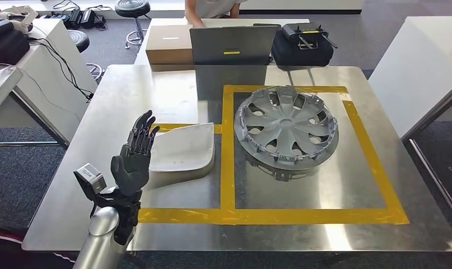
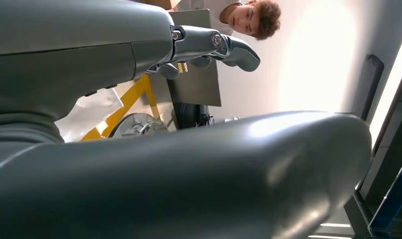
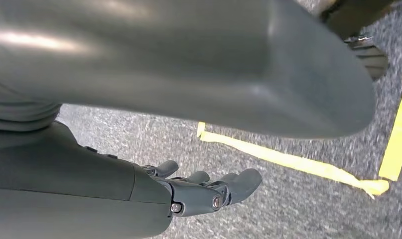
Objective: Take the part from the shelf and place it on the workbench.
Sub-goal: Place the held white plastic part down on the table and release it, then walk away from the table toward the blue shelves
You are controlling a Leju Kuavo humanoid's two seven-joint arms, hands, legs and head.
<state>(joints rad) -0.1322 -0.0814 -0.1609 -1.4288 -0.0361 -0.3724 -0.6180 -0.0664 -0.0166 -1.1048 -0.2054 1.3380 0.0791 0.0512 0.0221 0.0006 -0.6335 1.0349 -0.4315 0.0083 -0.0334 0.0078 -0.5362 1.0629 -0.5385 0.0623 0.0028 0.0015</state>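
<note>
Left hand (image 1: 135,154) raised over the near-left part of the steel counter (image 1: 100,112), fingers spread and pointing away from the robot, holding nothing. It sits just beside the left edge of the white curved part (image 1: 184,152); can't tell if it touches. The part lies flat on the counter, left of the yellow tape (image 1: 228,145) outline, overlapping the tape strip that runs toward the left edge. Inside the taped rectangle, toward its far side, a grey wheel cover (image 1: 287,128) lies face down.

Right hand (image 3: 203,191) hangs over grey carpet floor (image 3: 139,134) with yellow floor tape (image 3: 288,162) lines, fingers loosely extended, nothing in it.

Past the far edge of the counter: cardboard box (image 1: 168,45), grey laptop lid (image 1: 233,45), black case (image 1: 302,43) with a controller on top. A person (image 1: 209,8) in a white top sits behind them. Left side: white side table (image 1: 44,67) with cables, black stools (image 1: 133,8) further back.
</note>
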